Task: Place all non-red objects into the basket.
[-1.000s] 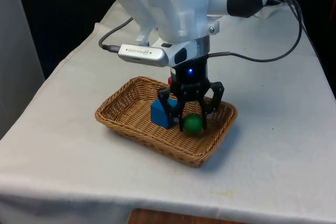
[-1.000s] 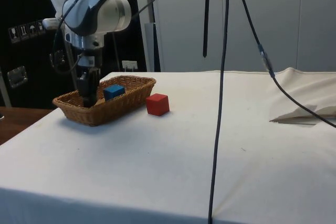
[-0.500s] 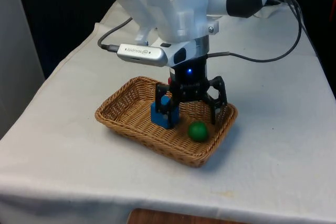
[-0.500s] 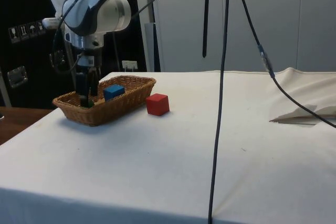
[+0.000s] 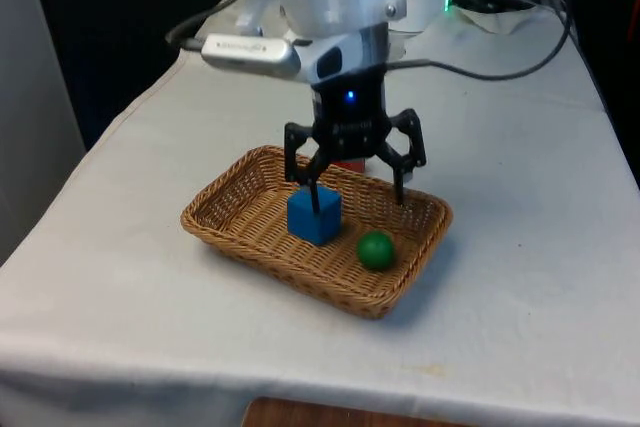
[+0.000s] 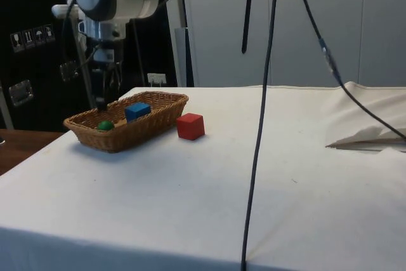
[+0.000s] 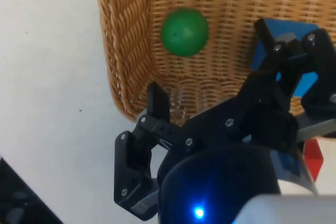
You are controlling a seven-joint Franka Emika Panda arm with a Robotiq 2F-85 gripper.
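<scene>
A wicker basket [image 5: 232,190] stands on the white cloth. Inside it lie a blue cube [image 5: 314,215] and a green ball [image 5: 376,249], side by side. My gripper [image 5: 357,201] hangs open above the basket, just over the two objects, with nothing between its fingers. A red cube [image 6: 190,125] sits on the cloth just outside the basket [image 6: 152,122]; in the front view the gripper hides most of it. From the side, the green ball [image 6: 105,125] and blue cube [image 6: 137,111] rest below the gripper [image 6: 106,96]. The wrist view has the ball [image 7: 184,31] beyond the open gripper [image 7: 210,62].
Black cables hang down across the side view [image 6: 257,125]. A fold of the cloth [image 6: 368,134] rises at the far end of the table in that view. Broad bare cloth lies around the basket.
The gripper opened and let go of the green ball, which now lies in the basket beside the blue cube. The gripper then rose above the basket.
</scene>
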